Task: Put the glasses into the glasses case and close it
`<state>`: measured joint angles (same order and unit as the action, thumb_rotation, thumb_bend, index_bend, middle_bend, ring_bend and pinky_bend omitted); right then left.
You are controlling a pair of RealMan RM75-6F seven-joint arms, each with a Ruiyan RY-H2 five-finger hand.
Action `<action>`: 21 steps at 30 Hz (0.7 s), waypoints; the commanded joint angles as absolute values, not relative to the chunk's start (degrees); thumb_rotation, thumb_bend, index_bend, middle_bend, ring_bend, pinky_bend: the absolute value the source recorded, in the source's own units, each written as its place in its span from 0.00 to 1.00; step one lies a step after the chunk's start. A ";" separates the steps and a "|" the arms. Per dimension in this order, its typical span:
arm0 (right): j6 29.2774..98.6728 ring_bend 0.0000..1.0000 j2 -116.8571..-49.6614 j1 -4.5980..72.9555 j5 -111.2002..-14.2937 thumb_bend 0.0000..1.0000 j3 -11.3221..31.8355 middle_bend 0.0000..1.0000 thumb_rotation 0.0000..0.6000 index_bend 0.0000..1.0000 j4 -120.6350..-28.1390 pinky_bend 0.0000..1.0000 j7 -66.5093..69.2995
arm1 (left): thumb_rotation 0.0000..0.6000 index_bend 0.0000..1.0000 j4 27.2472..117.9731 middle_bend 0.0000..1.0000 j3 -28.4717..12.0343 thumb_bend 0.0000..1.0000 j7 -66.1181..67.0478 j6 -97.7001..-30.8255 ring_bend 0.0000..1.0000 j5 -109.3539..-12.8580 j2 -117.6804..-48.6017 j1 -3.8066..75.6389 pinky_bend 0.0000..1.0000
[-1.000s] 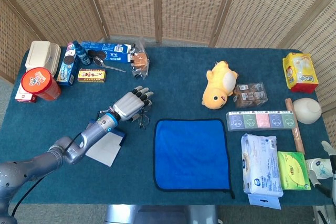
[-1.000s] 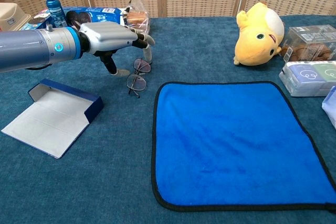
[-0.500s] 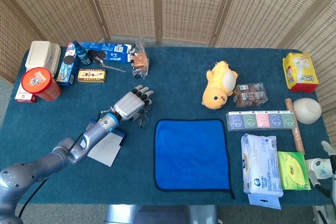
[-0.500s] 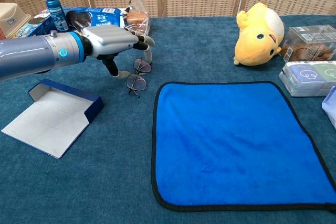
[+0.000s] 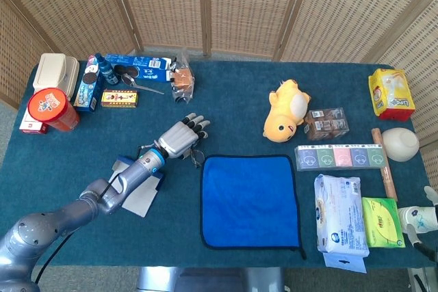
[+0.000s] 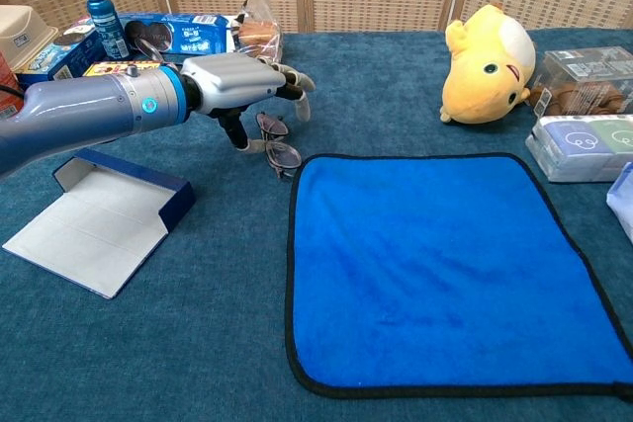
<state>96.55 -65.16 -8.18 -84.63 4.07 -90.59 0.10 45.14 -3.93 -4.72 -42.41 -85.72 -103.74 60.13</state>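
Currently left robot hand hovers, fingers spread, over thin wire-framed glasses on teal tabletop, holding nothing. Best pinch bridge, lift level, carry to open navy-and-white glasses case.

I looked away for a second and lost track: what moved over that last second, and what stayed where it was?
The left hand slid rightward toward the blue cloth, and the glasses shifted right with it, now almost at the cloth's corner. Whether the hand grips them or only pushes them isn't clear. The open glasses case, the yellow plush and the cloth stayed put.
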 commanded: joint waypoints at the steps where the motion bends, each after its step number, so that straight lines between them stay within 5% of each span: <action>1: 96.53 0.31 -65.20 -8.25 -84.59 0.30 4.06 0.26 1.00 0.14 -90.45 0.37 0.24 | 1.00 0.29 45.06 0.08 -3.92 0.33 -5.01 -42.25 0.00 -85.75 -103.95 60.33 0.05; 21: 97.11 0.31 -64.83 -8.86 -84.78 0.28 4.16 0.26 1.00 0.14 -90.60 0.38 1.90 | 1.00 0.64 45.93 0.18 -3.69 0.41 -3.45 -40.31 0.00 -85.08 -103.53 60.95 0.06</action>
<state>97.10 -64.83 -8.85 -84.78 4.15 -90.60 1.89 45.83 -3.70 -3.56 -40.33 -85.15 -103.61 60.99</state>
